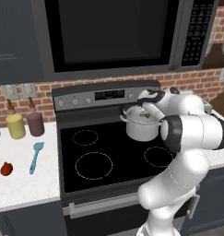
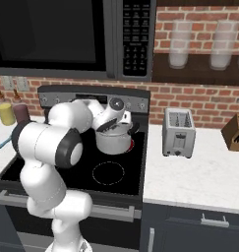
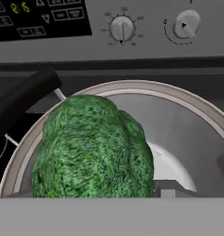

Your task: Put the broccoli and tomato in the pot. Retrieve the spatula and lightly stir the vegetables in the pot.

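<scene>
Broccoli (image 3: 92, 147) inside pot (image 3: 196, 110)

Readable markings, as I can make them out from my station:

1. Grey stove control panel (image 3: 109, 32), hand view: a small yellow-green digital readout (image 3: 20, 7) at the upper left. I read it as roughly "2:6", though the digits are cut off and blurred.
2. Same panel: white arrow and button markings beside the readout, too small to read.
3. Black microwave keypad (image 2: 135, 34): rows of pale key labels, illegible.
</scene>
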